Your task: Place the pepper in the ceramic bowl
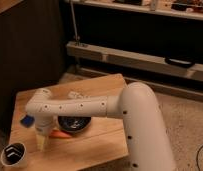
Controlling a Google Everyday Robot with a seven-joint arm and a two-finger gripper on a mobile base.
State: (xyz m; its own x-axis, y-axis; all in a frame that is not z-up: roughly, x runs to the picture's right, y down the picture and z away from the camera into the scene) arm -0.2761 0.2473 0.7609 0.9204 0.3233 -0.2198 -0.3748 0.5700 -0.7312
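Slim orange pepper (59, 134) lies flat on wooden desk (95, 146) between claw (41, 141) and shiny round black bowl (73, 123). Claw grip: cannot tell.

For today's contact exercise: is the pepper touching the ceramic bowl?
Cannot tell. Camera view: the pepper lies by the ceramic bowl, neither gap nor contact plain; the end effector hangs left of it.

Warm, dim light falls on the wooden surface (97, 145). The room behind the bowl (72, 123) sinks into deep shadow. Pale glints sit inside the bowl. The gripper (41, 141), just left of the bowl, looks washed pale.
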